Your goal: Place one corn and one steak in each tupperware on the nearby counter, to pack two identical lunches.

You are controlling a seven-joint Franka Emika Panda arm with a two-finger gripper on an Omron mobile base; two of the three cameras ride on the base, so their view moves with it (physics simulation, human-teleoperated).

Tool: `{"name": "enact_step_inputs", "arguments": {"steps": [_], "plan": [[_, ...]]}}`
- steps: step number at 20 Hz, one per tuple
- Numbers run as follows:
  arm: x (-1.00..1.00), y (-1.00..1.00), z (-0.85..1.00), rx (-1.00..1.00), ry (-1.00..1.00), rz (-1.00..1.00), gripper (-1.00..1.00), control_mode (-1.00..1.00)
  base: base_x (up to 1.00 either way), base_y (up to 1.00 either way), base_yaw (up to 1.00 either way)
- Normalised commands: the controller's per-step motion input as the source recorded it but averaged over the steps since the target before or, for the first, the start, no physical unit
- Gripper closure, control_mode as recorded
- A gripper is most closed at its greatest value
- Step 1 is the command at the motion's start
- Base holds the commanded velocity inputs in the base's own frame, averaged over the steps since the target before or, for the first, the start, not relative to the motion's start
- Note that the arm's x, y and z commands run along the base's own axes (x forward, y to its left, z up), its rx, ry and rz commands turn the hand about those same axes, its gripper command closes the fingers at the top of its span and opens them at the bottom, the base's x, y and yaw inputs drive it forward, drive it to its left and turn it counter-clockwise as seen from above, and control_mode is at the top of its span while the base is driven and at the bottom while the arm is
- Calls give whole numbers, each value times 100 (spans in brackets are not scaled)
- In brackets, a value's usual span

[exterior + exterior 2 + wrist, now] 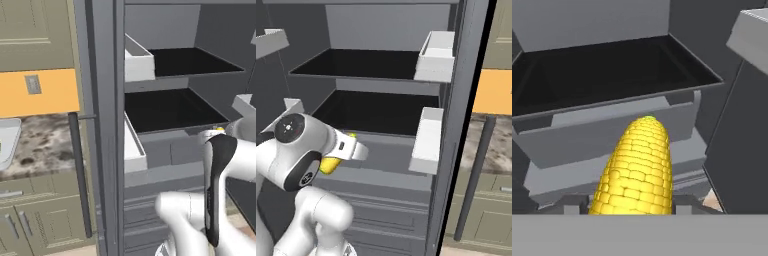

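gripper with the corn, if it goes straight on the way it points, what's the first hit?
Likely the grey front wall below the black shelf inside the open fridge. The corn, held in the gripper, points at it and would touch first. Depth is unclear.

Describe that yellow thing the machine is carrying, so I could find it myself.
Look in front of the open grey fridge with black shelves. The white arm's gripper is shut on a cob of corn, the one bright yellow, bumpy-kernelled thing among grey and black surfaces.
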Motion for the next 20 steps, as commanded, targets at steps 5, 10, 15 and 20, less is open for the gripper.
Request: {"name": "enact_step_inputs", "arguments": {"steps": [5,10,15,20], "plan": [[0,0,0,0,0,0,100,100,-100,2,3],[0,0,0,0,0,0,100,100,-91,81,10],[0,0,0,0,0,0,100,100,-66,100,0],[0,0,0,0,0,0,100,100,-31,100,0]]}}
